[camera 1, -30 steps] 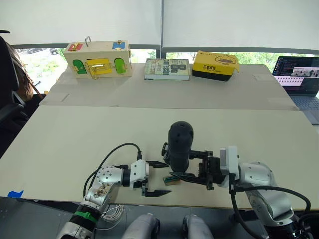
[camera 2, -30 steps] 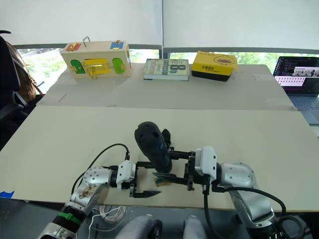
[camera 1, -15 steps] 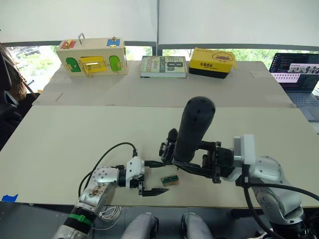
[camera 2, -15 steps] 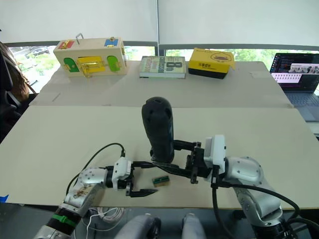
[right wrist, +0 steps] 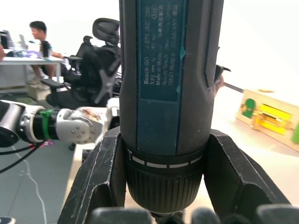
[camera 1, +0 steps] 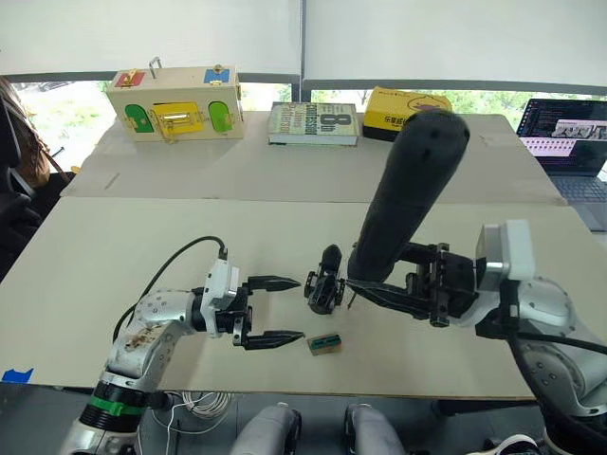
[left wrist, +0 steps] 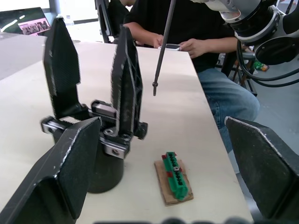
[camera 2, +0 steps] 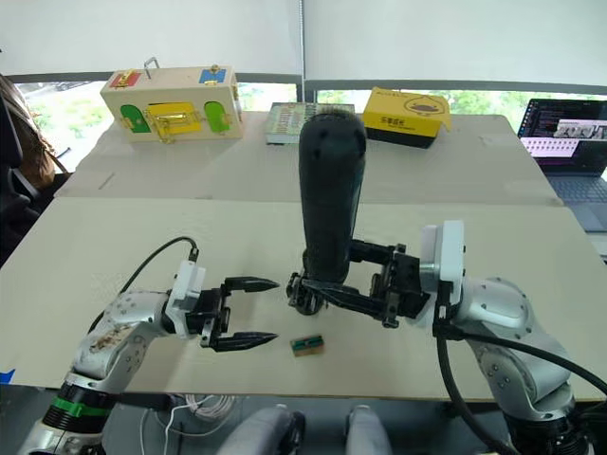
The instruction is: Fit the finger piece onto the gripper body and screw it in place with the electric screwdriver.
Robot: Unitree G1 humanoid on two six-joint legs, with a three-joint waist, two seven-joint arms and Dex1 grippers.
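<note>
My right gripper (camera 1: 368, 282) is shut on the electric screwdriver (camera 1: 410, 194), a thick black cylinder tilted with its rounded end up and to the right. Its thin bit (left wrist: 161, 46) points down, with the tip well above the table beside the gripper body (camera 1: 324, 286). That small black block stands mid-table. Two tapered dark pieces rise from it, one being the finger piece (left wrist: 126, 79). My left gripper (camera 1: 301, 307) is open just left of the body and holds nothing. In the right wrist view both fingers (right wrist: 100, 186) clamp the screwdriver (right wrist: 168, 93).
A small green-topped tan block (camera 1: 324, 343) lies near the front edge, below the gripper body. At the table's back stand a wooden latch box (camera 1: 175, 90), a book (camera 1: 313, 123) and a yellow box (camera 1: 398, 106). A laptop (camera 1: 569, 152) sits far right. A seated person (left wrist: 187, 28) holds a phone.
My right gripper has raised the screwdriver and tipped its rounded end up and to the right, uncovering the gripper body. My left gripper stays open and now sits higher.
</note>
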